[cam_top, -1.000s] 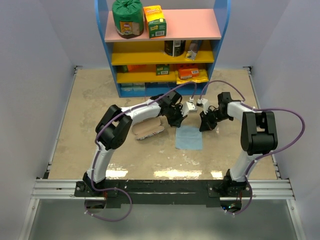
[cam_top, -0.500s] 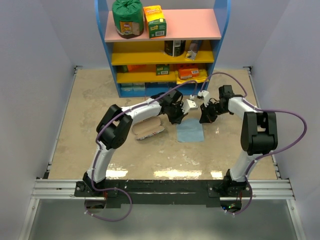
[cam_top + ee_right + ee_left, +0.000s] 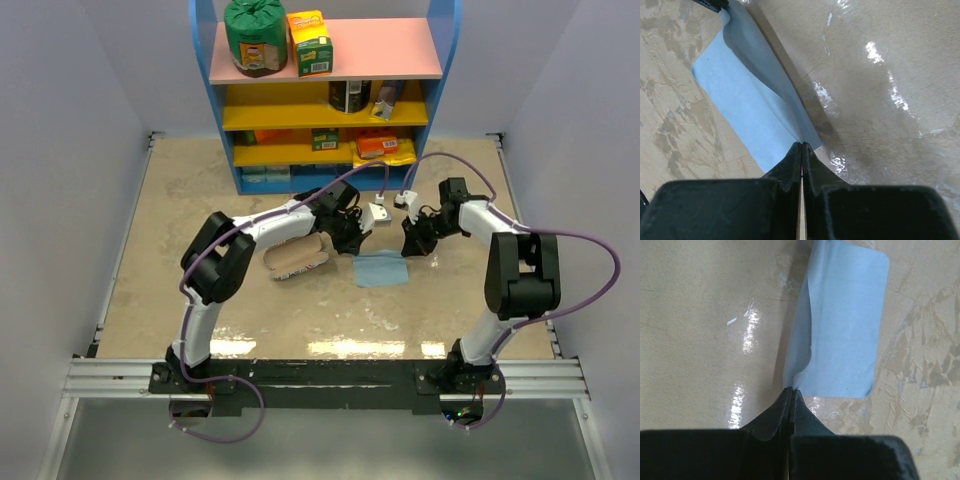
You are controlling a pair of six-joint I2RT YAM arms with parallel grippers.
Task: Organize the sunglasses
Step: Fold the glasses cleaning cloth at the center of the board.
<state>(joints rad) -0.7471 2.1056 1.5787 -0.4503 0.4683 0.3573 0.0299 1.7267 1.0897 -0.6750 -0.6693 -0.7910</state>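
The sunglasses show in no view. A light blue square cloth (image 3: 381,270) lies on the table between my two arms. My left gripper (image 3: 350,245) is shut on the cloth's far left corner; in the left wrist view the pinched edge (image 3: 791,389) is raised and the rest of the cloth (image 3: 845,325) lies flat. My right gripper (image 3: 408,247) is shut on the far right corner. In the right wrist view its tips (image 3: 802,144) pinch the cloth (image 3: 750,105), with a raised fold running between the two grippers.
A pale printed pouch (image 3: 297,257) lies just left of the cloth, beside my left arm. A blue shelf unit (image 3: 325,95) with boxes and packets stands at the back. White walls close off both sides.
Both grippers lifted the cloth's far edge, drew it toward the shelf and came back toward me. The cloth now looks shorter front to back, with its near edge farther from me.
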